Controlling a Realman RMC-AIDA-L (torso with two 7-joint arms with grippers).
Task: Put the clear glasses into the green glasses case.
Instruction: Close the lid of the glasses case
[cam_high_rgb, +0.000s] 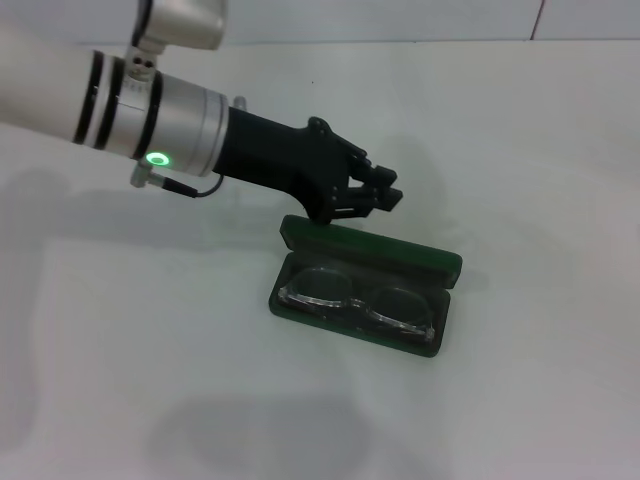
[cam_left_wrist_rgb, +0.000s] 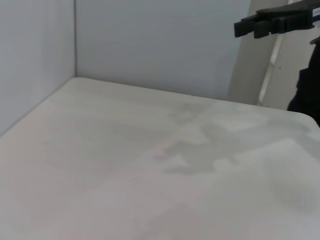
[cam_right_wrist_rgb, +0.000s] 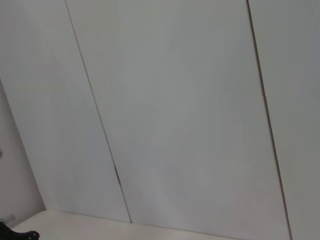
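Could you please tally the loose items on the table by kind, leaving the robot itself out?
Glasses cases: 1, the green glasses case, lying open.
Pairs of glasses: 1, the clear glasses, lying inside the case.
Total: 2.
The left gripper hovers above the case's far edge.

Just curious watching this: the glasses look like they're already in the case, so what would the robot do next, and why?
Probably push the lid down. The clear glasses already lie inside the green glasses case, whose lid stands open, and the left hand hovers just behind that lid, fingers slightly apart.
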